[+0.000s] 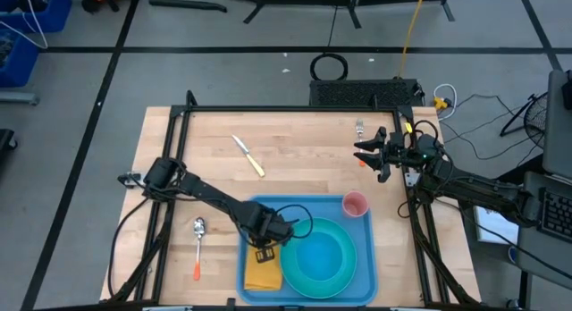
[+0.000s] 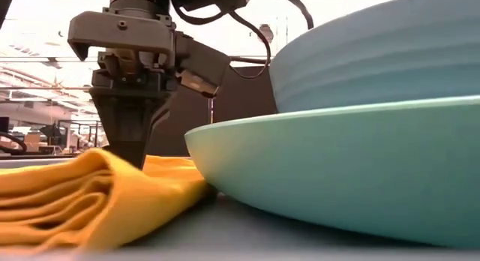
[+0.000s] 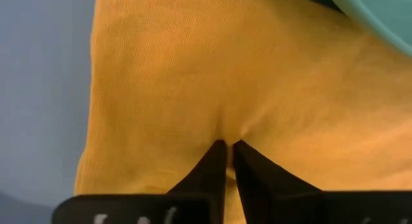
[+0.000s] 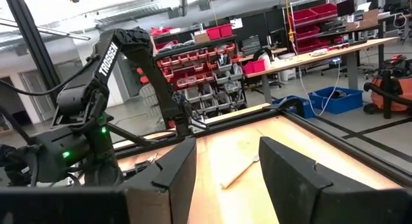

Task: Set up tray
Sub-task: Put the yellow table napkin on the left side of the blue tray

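L gripper (image 3: 226, 161) has its fingers pinched on a fold of the yellow napkin (image 1: 263, 272) on the blue tray (image 1: 361, 232) beside the turquoise plate (image 1: 320, 257): thin bite, so cloth may slip/unfold or drag the plate when lifted; R gripper (image 1: 375, 152) waits spread at far edge.

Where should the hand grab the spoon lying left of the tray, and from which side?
Take the spoon across its slim handle, near the middle, coming straight down from above. It lies flat on the table, metal bowl away from the front edge and orange tip toward it, clear of the tray, so fingers fit on either side.
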